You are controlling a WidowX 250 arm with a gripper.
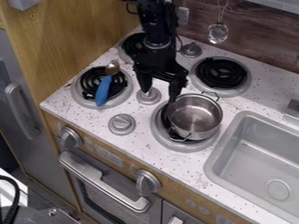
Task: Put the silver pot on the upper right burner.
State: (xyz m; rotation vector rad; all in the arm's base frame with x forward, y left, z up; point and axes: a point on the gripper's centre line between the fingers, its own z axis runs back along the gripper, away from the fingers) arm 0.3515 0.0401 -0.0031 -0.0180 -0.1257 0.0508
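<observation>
Silver metal pot [196,117] on the near right burner [182,147]; black two-finger gripper [159,95] at its left, fingers wide apart. Straddle the rim before closing; lift level towards the far right burner [222,72].

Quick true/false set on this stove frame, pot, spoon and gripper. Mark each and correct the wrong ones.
1. The silver pot sits on the lower right burner. True.
2. The blue-handled spoon lies on the upper left burner. False: it lies on the lower left burner.
3. The gripper has its fingers pressed together. False: they stand apart.
4. The sink is to the right of the pot in the image. True.
5. The pot is already where the task wants it. False: the target is the upper right burner.
</observation>
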